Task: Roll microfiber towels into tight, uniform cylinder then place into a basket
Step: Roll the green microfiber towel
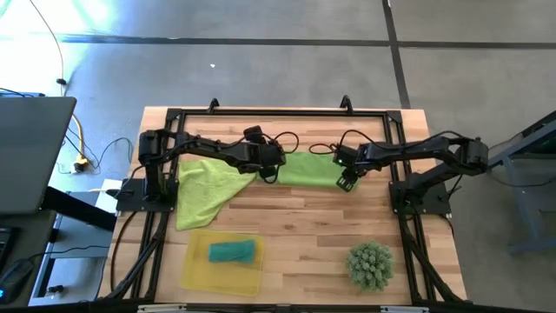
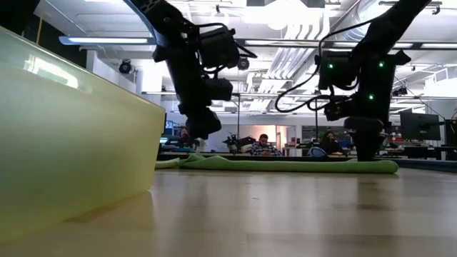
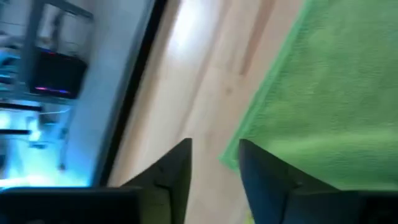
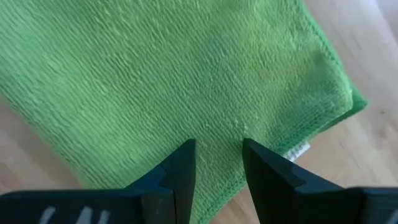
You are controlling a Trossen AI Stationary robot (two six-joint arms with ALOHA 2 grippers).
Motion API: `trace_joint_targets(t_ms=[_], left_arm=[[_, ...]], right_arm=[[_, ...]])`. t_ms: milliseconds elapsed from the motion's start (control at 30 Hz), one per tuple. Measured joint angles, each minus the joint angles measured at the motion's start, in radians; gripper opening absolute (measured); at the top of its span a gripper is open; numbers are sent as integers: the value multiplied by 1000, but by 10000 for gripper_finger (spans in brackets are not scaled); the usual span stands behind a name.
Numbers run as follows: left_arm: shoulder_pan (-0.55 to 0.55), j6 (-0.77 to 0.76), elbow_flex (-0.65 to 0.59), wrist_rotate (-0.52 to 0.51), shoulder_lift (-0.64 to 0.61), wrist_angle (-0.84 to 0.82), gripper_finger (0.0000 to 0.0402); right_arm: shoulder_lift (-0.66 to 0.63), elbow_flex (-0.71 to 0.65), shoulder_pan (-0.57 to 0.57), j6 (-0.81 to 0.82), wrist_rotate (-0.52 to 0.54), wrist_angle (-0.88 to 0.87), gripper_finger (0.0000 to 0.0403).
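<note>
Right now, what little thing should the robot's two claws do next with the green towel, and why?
Probably close both grippers on the green towel. It lies unrolled on the table. The left gripper stands open at one edge and the right gripper stands open over the folded end, so neither grips it. One rolled teal towel is already in the basket.

Green towel (image 4: 186, 74) of ribbed, nubby matt cloth with stitched hem, table (image 1: 304, 226) of pale smooth planked wood with slight sheen, basket (image 2: 71, 143) of translucent glossy yellow plastic, fingers (image 4: 180, 171) matt black
</note>
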Motion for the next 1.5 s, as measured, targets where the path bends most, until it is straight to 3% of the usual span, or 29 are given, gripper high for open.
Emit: trace_joint_targets(t_ms=[133, 300, 367, 767, 1100, 1367, 1500], left_arm=[[-13, -26, 72, 15, -1, -133, 146], [-14, -26, 116, 398, -3, -177, 142], [-9, -9, 113, 495, -3, -180, 135], [39, -42, 38, 574, 45, -186, 102], [6, 4, 36, 660, 45, -403, 87], [-49, 55, 126, 647, 10, -545, 76], [-67, 89, 161, 639, -8, -464, 76]], right_arm=[[-2, -26, -1, -2, 3, 19, 125], [-1, -35, -2, -14, 99, 20, 125], [-1, -36, -2, -33, 122, 21, 125], [0, -37, -2, -75, 138, 22, 125], [2, -38, -25, -145, 183, 71, 125], [2, -38, -72, -167, 190, 97, 125], [2, -33, -80, -133, 164, 91, 125]])
